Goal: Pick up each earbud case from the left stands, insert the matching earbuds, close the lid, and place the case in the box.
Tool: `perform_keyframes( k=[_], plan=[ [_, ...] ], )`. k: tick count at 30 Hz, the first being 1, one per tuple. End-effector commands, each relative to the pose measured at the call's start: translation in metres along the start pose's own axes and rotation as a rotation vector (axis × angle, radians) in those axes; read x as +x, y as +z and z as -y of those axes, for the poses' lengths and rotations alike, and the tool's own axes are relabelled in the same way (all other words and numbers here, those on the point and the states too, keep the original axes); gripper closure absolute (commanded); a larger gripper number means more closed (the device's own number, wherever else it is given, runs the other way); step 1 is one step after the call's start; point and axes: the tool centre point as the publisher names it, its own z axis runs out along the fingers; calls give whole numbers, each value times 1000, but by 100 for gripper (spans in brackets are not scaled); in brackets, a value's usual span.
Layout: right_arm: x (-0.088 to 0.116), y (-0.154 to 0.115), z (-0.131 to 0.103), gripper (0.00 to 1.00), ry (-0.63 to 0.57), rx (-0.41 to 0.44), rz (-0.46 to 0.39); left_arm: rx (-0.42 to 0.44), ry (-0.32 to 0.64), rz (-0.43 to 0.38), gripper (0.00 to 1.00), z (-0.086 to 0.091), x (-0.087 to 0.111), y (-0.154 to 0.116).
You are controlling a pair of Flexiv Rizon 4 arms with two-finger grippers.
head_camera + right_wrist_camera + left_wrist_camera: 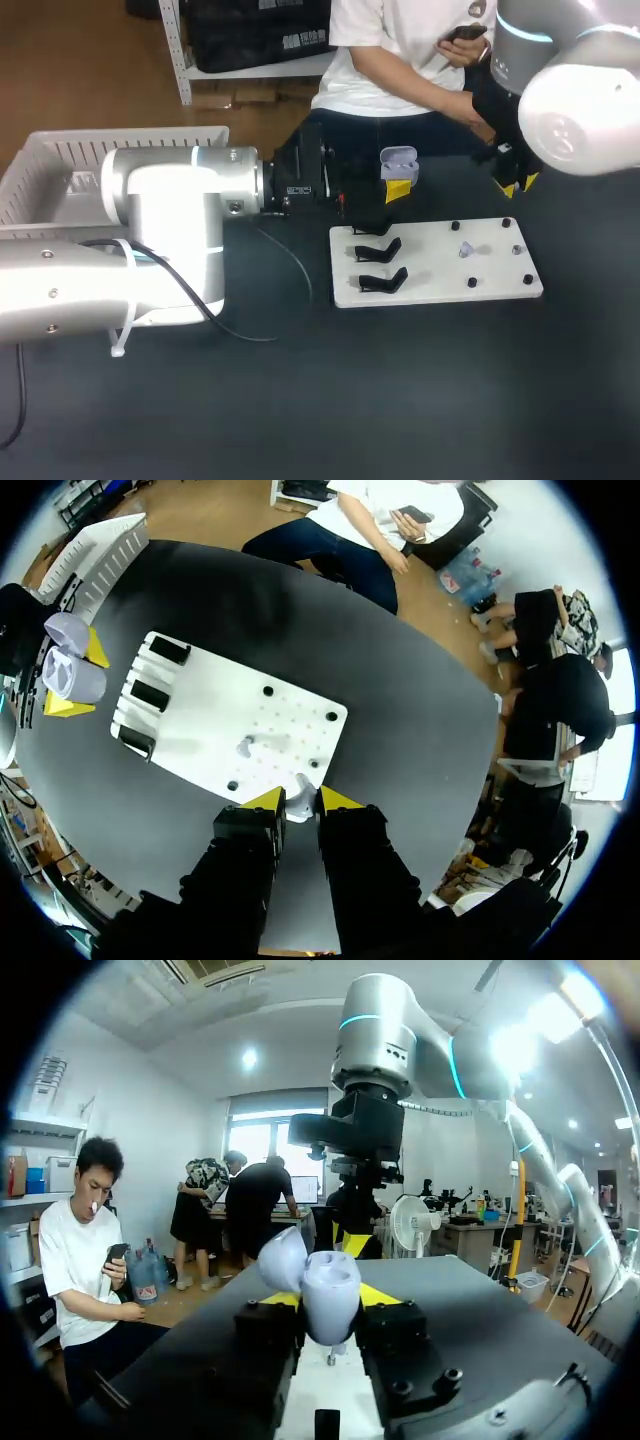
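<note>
Starting at your left, the box (60,150) is mostly hidden behind your left arm, so you cannot tell whether any case is already in it.

Your left gripper (398,190) is closed on the case (398,158), one yellow tip on each side. It holds the case above the table just behind the far-left corner of the board (430,285). The lid stands open and faces your right arm. Whether an earbud already sits in the case does not show.

Next come the stands (380,255), three in a row on the board's left edge, and all three are bare. You can judge that the picking up is finished, at least for this case. How many cases went before it is not shown.

Further right, one loose earbud (466,249) lies on the board among the pegs, well apart from both grippers.

Your right gripper (520,183) hangs above the table behind the board's far right corner, well to the right of the case. Its fingers stand narrow, and in the right wrist view they appear to pinch a small pale piece, probably the other earbud (298,806).

So you are likely mid-insertion. The pinched piece has to go into the case and the loose one after it. Then comes closing the lid and placing the case in the box.
</note>
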Motion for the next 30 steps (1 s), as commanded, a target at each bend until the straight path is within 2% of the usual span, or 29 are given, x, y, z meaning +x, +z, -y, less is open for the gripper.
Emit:
perform_keyframes(
  k=[1,2,6,7,10,11,25,26,27,28,30],
  plan=[
    [15,-36,-17,100,8,29,-3,-11,6,8,100,3,2,0],
    [18,-40,-21,100,12,52,-12,-11,6,8,100,3,2,0],
    [26,-59,-35,100,17,46,-2,-11,6,8,100,3,2,0],
    [29,-63,-38,100,15,70,-20,-11,6,8,100,3,2,0],
    [36,-72,-51,100,18,48,-19,-11,6,8,100,3,2,0],
    [37,-74,-53,100,32,38,9,-11,6,8,100,3,2,0],
    [37,-74,-53,100,32,38,9,-11,6,8,100,3,2,0],
    [33,-74,-54,100,145,46,5,-11,6,8,100,3,2,0],
    [29,-74,-55,100,243,-3,-10,-11,6,8,100,3,2,0],
    [25,-73,-55,100,392,-57,-58,-11,6,8,100,3,2,0],
    [21,-74,-60,100,515,-33,-82,-11,6,8,100,3,2,0]
  ],
)
